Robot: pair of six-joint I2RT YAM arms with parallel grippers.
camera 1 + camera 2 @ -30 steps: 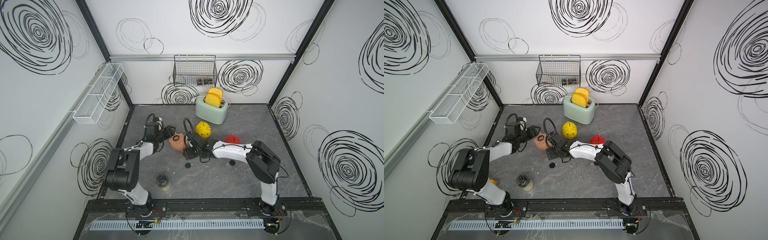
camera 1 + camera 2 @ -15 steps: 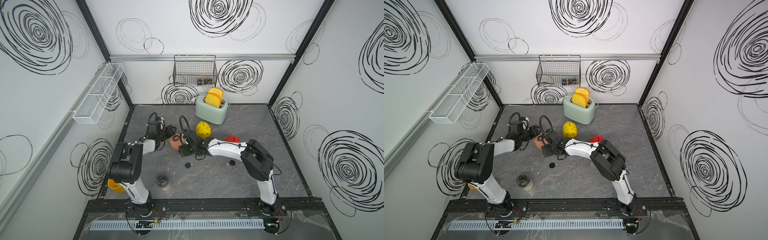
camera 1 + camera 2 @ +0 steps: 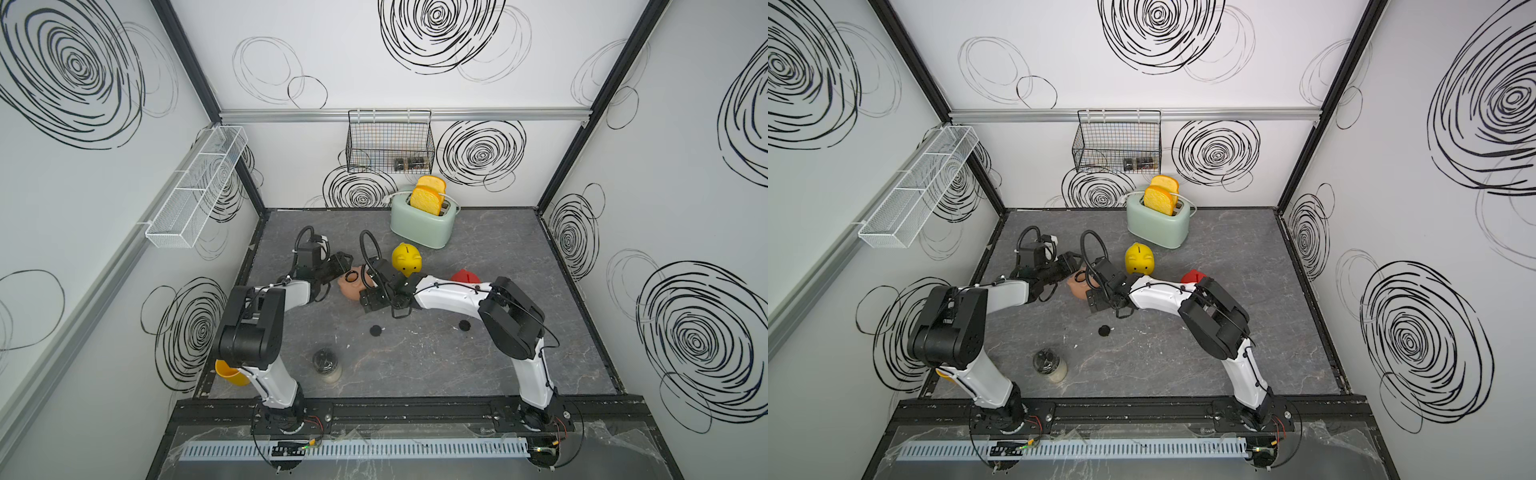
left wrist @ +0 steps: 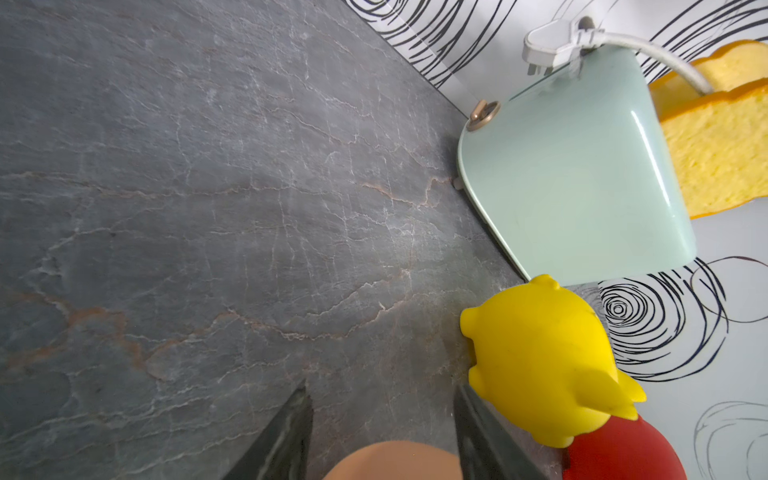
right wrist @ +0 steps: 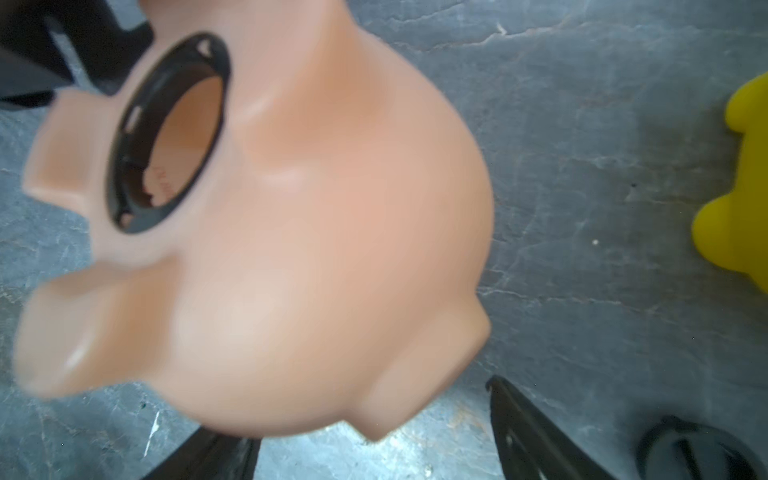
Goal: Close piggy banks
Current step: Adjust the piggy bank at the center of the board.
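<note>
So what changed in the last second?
The left arm reached farther in, uncovering the mug; the left end effector narrowed around the pink pig. The right arm edged slightly farther in, right end effector wide open by the pig. The pink pig, yellow pig, red pig, plugs, toaster and jar stayed put.

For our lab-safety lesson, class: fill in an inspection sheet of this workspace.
Surface: grey marbled tabletop, few white specks.
Job's things: pink pig tipped, belly hole open; yellow pig upright; red pig partly hidden; two loose black caps.
Clutter: toaster, jar, yellow mug.
Grippers: left fingers straddle pink pig, grip unclear; right fingers open.
Cables: wrist loops; toaster cord.
Surroundings: wire basket, mesh shelf.
</note>
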